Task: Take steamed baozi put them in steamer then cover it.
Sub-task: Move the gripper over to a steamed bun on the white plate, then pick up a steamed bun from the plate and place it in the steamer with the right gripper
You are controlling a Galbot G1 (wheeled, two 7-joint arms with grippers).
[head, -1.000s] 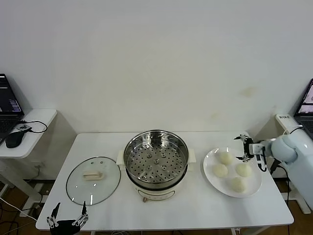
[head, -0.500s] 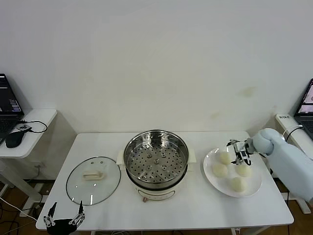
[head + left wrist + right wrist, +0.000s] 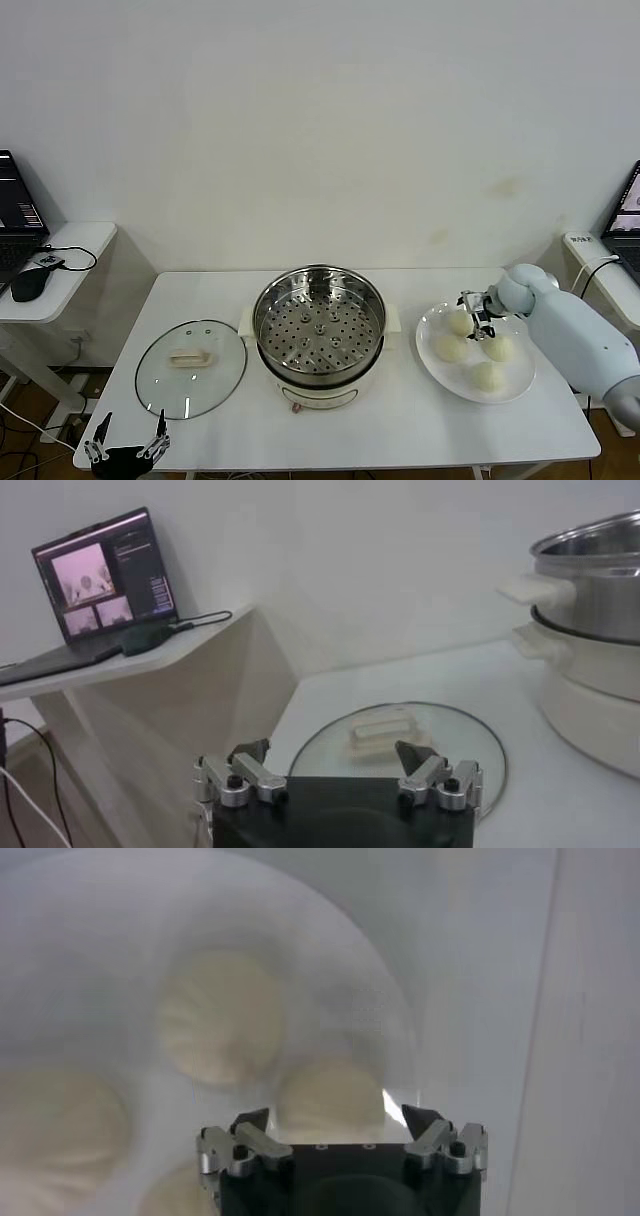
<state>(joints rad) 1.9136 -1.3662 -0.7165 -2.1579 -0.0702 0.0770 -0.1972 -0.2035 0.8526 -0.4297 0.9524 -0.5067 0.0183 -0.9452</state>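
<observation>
Four cream-white baozi lie on a white plate (image 3: 430,368) right of the steamer (image 3: 318,335): one at the back (image 3: 461,322), one on the left (image 3: 451,348), one on the right (image 3: 498,347) and one at the front (image 3: 486,376). My right gripper (image 3: 476,312) hovers open over the back of the plate. In the right wrist view one baozi (image 3: 330,1100) lies just ahead of the right gripper (image 3: 338,1118), between the spread jaws, not gripped. The glass cover (image 3: 190,368) lies flat left of the steamer. My left gripper (image 3: 125,450) is open, low at the table's front left corner.
The left wrist view shows my left gripper (image 3: 332,752), the cover (image 3: 400,742) ahead of it and the steamer (image 3: 590,580) beyond. A side table with a laptop (image 3: 15,215) stands to the left. Another laptop (image 3: 628,212) is at the far right.
My right gripper has moved left, from over the plate's right part to above the baozi at the back of the plate. My left gripper has shifted slightly left.
</observation>
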